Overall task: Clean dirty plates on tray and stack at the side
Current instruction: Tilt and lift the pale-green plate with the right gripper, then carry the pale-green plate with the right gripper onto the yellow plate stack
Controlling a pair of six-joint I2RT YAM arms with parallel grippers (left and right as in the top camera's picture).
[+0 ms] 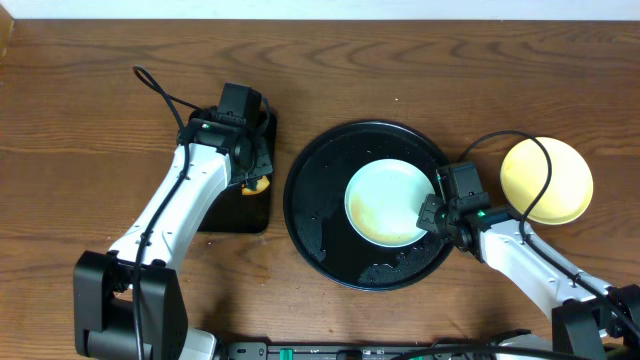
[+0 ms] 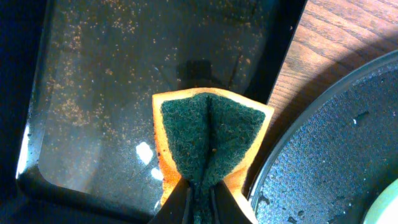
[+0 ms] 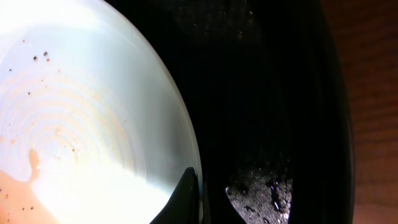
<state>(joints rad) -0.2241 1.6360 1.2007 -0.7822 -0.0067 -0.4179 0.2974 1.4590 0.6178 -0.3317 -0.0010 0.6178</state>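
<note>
My right gripper [image 1: 432, 213] is pinched tight on the rim of the smeared mint plate [image 1: 385, 200] — that one's sitting in the round black tray [image 1: 308, 200]. My left gripper [image 2: 198, 202] is clamping the sponge [image 2: 211, 134] above the rectangular tray [image 2: 112, 93].

Plate [image 3: 93, 93]: pale, with a brown smear and dark specks on its lower left. Tray [image 3: 261, 93]: black, beneath the plate and extending to its right, with wet droplets by the plate's lower right edge. Tool [image 3: 202, 202]: clamped on the plate's lower right rim. Tabletop [image 3: 373, 124]: wood, right of the plate, past the tray.
</note>
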